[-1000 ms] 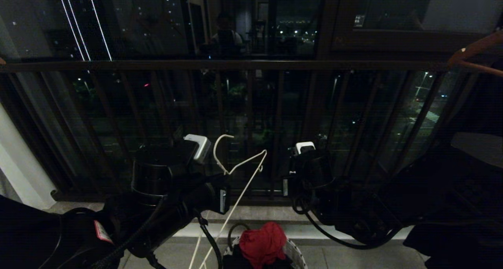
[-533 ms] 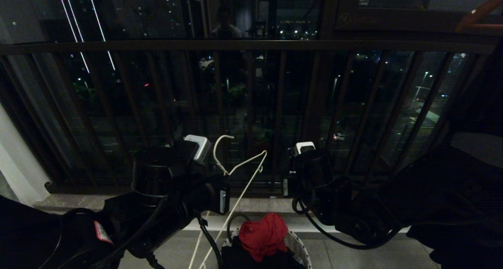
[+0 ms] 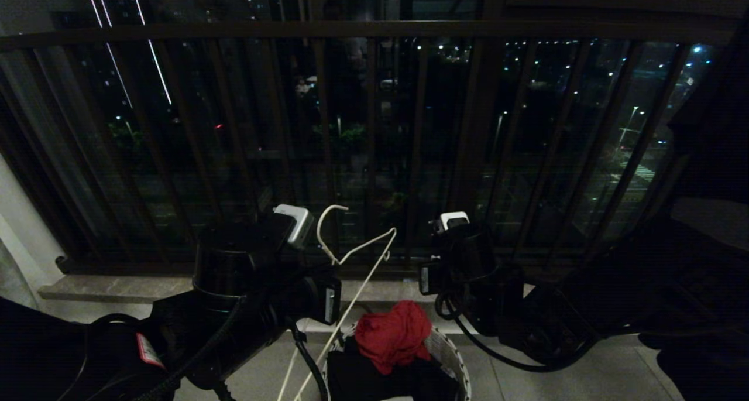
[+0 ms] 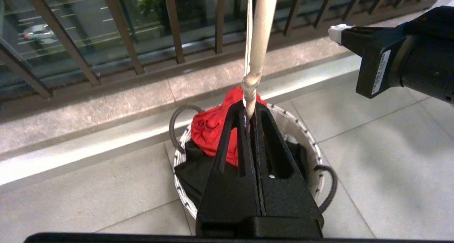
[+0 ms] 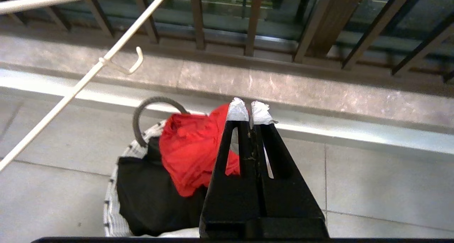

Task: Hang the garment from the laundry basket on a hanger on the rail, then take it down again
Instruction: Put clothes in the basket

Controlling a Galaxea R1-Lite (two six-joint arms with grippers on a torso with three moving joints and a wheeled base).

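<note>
My left gripper [image 4: 248, 110] is shut on the twisted neck of the thin white wire hanger [image 3: 351, 307], which stands upright with its hook [image 3: 327, 225] on top. On the floor below stands the laundry basket [image 3: 453, 354], round with a black-and-white rim. A red cloth [image 3: 392, 333] lies on a black garment [image 3: 374, 377] inside it. Of the white garment only a pale strip [image 5: 173, 233] shows under the black one. My right gripper [image 5: 250, 110] hangs shut and empty above the basket, right of the hanger. The rail is out of view.
The dark brown window railing [image 3: 374, 29] runs across in front, with a stone sill [image 3: 117, 287] at its foot. Grey floor tiles [image 4: 390, 147] surround the basket. A dark mass of cloth [image 3: 702, 254] fills the right side.
The whole head view has tipped downward: the railing has slid up and more of the basket shows. Both arms keep their pose, the left still holding the hanger.
</note>
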